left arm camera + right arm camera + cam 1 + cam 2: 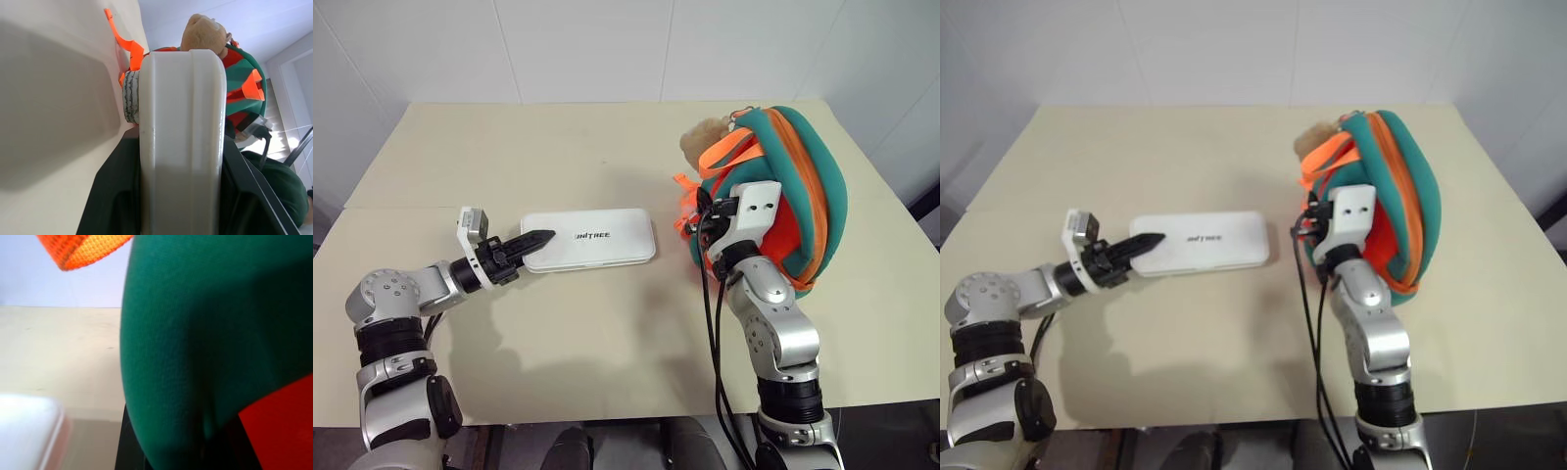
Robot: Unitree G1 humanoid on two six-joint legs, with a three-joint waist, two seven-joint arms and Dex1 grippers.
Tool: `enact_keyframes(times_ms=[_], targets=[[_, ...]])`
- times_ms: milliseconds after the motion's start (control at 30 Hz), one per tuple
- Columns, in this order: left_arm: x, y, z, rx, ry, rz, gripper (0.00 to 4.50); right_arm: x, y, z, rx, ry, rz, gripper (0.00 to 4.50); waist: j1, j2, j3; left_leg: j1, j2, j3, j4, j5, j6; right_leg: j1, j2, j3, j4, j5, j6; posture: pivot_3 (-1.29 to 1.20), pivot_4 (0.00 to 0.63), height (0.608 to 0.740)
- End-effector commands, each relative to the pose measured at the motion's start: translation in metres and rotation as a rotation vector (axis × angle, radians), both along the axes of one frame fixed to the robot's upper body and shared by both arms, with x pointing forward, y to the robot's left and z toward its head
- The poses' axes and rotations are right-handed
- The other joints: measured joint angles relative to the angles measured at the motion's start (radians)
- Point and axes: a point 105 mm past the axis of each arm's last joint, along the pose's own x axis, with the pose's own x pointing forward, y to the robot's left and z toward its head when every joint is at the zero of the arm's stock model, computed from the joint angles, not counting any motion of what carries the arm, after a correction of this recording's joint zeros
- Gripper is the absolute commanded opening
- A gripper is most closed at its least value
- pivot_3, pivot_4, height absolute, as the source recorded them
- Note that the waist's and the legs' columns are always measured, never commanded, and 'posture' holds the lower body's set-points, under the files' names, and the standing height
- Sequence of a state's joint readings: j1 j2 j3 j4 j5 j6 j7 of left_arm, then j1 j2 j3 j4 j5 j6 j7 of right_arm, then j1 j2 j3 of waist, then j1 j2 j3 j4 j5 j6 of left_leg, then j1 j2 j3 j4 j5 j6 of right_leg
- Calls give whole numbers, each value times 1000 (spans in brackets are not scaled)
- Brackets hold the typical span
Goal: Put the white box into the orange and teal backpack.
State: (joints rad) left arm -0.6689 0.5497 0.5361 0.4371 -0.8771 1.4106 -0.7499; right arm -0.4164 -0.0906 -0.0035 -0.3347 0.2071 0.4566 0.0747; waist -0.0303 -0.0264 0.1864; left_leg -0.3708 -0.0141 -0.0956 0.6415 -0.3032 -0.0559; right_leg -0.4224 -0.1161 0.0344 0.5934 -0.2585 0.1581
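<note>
The white box (pixel 597 238) is held level just above the middle of the table, its dark lettering facing up. My left gripper (pixel 540 239) is shut on the box's left end; in the left wrist view the box (pixel 181 137) fills the gap between the two black fingers. To the right stands the orange and teal backpack (pixel 808 186), with orange straps and a beige plush charm (pixel 705 137) at its top. My right gripper (pixel 186 450) is pressed into the backpack's near left side, shut on a fold of teal fabric (pixel 195 357).
The beige table (pixel 558 147) runs back to a white wall. An orange strap end (pixel 683 181) trails on the table between the box and the backpack. Black cables (pixel 710 323) hang along my right forearm.
</note>
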Motion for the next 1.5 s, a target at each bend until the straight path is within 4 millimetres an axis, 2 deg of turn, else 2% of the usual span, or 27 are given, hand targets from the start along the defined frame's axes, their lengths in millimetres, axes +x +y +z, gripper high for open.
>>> enact_keyframes(times_ms=[33, 167, 400, 733, 967, 1267, 1400, 1500], targets=[[6, 17, 31, -32, -113, 69, 1336, -24, 17, 19, -39, -87, 196, 504, 1, 0, 0, 0, 0, 0, 0, 0, 0, 0, 0, 0, 0, 0, 0, 0, 150, 740], [14, 29, 39, -45, -126, 127, 1336, -47, 28, 25, -96, -98, 389, 504, 0, 0, 0, -1, 0, 0, -2, 0, 0, -1, 0, 0, -1, 0, 0, 0, 150, 740], [19, 38, 45, -57, -132, 162, 1336, -84, 39, 35, -166, -95, 688, 504, 1, 0, 0, -1, 0, 2, -4, 0, 0, -2, 0, 0, -1, 0, 0, 0, 150, 740], [21, 65, 54, 1, -166, 246, 1335, -128, 35, 48, -242, -74, 1039, 504, 3, 0, 0, -1, 1, 4, -6, 0, 0, -4, 0, 0, -2, 0, 0, 0, 150, 740], [23, 68, 57, 21, -184, 243, 1335, -157, 26, 53, -297, -55, 1261, 504, 5, 0, 0, -1, 1, 6, -6, 0, 1, -4, -1, -1, -3, 0, 0, 0, 150, 740], [24, 62, 59, 54, -199, 190, 1335, -167, 9, 54, -457, 1, 1405, 504, 3, -1, 0, -1, 1, 7, -5, -2, 4, -4, 0, -1, -2, 0, 0, 0, 150, 740], [17, 58, 69, 77, -274, 129, 1335, -152, -6, 42, -494, 62, 1385, 504, 5, -1, 0, -1, 1, 8, -4, -2, 4, -4, 0, -1, -2, 0, 0, 0, 150, 740], [3, 61, 90, 74, -469, 96, 1335, -143, -12, 38, -504, 76, 1371, 504, 2, -1, 0, -2, 1, 9, -3, -2, 4, -4, 0, -1, -2, 0, 0, 0, 150, 740]])
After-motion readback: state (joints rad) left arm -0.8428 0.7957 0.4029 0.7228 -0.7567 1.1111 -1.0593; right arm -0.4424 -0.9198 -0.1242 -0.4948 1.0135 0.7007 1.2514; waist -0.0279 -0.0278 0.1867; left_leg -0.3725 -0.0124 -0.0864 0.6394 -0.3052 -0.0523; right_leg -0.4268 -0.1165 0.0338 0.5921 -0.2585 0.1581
